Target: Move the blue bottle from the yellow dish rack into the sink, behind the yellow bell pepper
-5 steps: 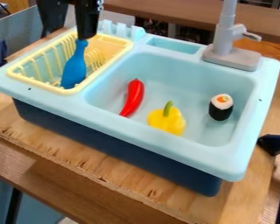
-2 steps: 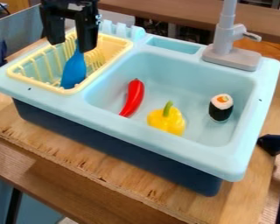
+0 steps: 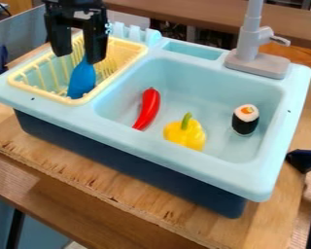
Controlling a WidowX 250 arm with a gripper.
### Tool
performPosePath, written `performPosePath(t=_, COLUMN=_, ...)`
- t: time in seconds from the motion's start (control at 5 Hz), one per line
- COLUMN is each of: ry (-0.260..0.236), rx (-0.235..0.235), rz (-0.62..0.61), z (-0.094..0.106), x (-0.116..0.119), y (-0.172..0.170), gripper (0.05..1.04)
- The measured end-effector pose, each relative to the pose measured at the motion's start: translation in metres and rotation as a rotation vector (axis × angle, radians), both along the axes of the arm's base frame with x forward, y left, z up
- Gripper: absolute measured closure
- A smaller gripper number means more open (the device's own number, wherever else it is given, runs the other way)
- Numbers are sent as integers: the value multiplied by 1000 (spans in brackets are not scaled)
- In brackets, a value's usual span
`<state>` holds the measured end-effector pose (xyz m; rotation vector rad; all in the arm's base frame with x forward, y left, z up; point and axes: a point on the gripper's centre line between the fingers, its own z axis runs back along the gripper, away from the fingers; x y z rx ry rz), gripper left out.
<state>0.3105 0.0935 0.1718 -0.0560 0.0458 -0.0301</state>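
Blue and slender, the spatula (image 3: 82,79) leans in the yellow rack (image 3: 20,83); above it, the gripper (image 3: 79,53) hangs with fingers apart, perhaps just touching its handle.

From here I see open basin floor between the red chili (image 3: 147,109) and the sushi roll (image 3: 246,119), with the yellow pepper (image 3: 184,132) narrowing its front. The grey faucet (image 3: 251,53) blocks the back right corner. My jaws (image 3: 79,54) have 2 obstacles near them: the upright blue utensil (image 3: 82,79) and the rack's (image 3: 77,101) raised yellow rim.
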Motion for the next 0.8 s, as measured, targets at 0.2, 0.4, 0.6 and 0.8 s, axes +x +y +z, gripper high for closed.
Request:
performPosePath(t=0.2, ry=-1, rx=-4, rz=12, z=-5, x=5, y=1, gripper=133)
performPosePath(t=0.4, ry=-1, rx=-5, rz=21, z=-7, x=6, y=1, gripper=414)
performPosePath(t=0.6, ry=-15, rx=5, rz=28, z=-7, x=9, y=1, gripper=705)
performPosePath(t=0.8, ry=2, rx=12, rz=30, z=-6, x=6, y=0, gripper=765)
